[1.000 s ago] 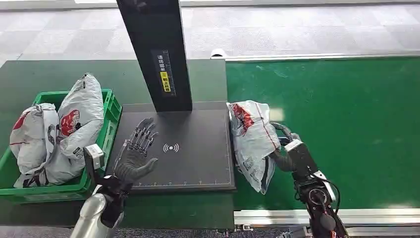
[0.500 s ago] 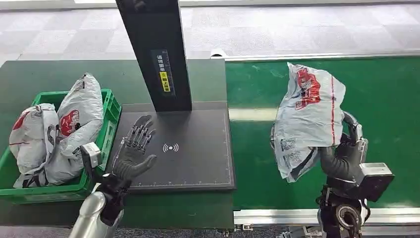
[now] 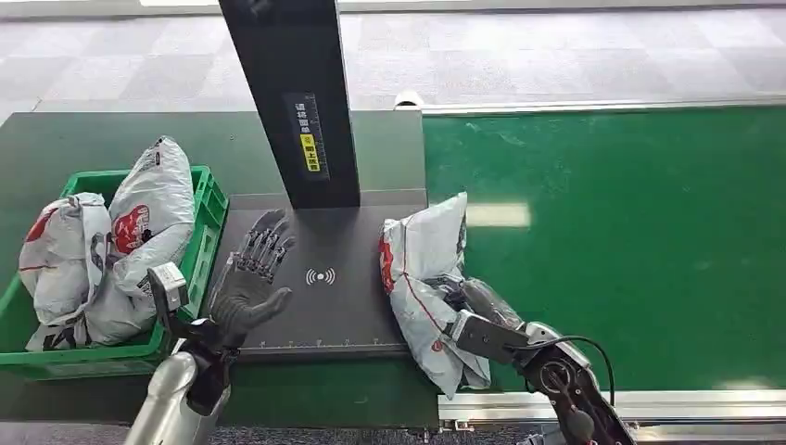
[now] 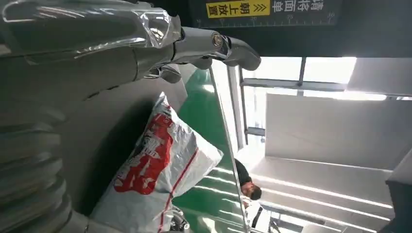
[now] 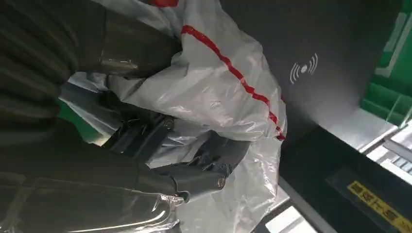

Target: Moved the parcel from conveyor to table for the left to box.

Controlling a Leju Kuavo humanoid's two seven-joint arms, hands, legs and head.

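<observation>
Head view shows our right hand (image 3: 468, 311) gripping the parcel (image 3: 422, 278) at the surface's (image 3: 278, 371) right edge; we should release flat, left hand (image 3: 252, 278) open.

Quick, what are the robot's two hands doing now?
Left hand: open, holding nothing, over the black scanner pad.
Right hand: gripping the white parcel.

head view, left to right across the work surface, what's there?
green crate with bagged parcels → left hand, open above the black scanner pad → white parcel at the pad's right edge → right hand gripping it → green conveyor belt.
</observation>
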